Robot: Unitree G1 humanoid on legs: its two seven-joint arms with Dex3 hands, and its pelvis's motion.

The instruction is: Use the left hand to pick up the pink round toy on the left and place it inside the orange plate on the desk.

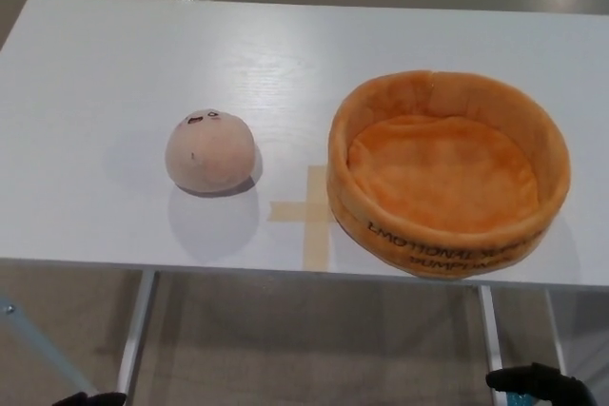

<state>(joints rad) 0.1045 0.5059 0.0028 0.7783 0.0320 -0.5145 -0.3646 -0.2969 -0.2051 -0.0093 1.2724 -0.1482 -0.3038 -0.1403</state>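
Note:
A pink round plush toy (210, 152) with a small stitched face sits on the white desk (114, 73), left of centre. To its right stands the orange plush plate (447, 170), a round soft basket with black lettering on its front wall, and nothing lies in it. Only a black sliver of my left hand (90, 398) shows at the bottom edge, well below the desk's front edge. A part of my right hand (538, 385) shows at the bottom right, also below the desk. Neither hand touches anything.
A tan tape cross (306, 213) is stuck on the desk between the toy and the plate. The desk's metal legs (136, 330) run down below the front edge. A light blue bar (38, 354) slants at the bottom left.

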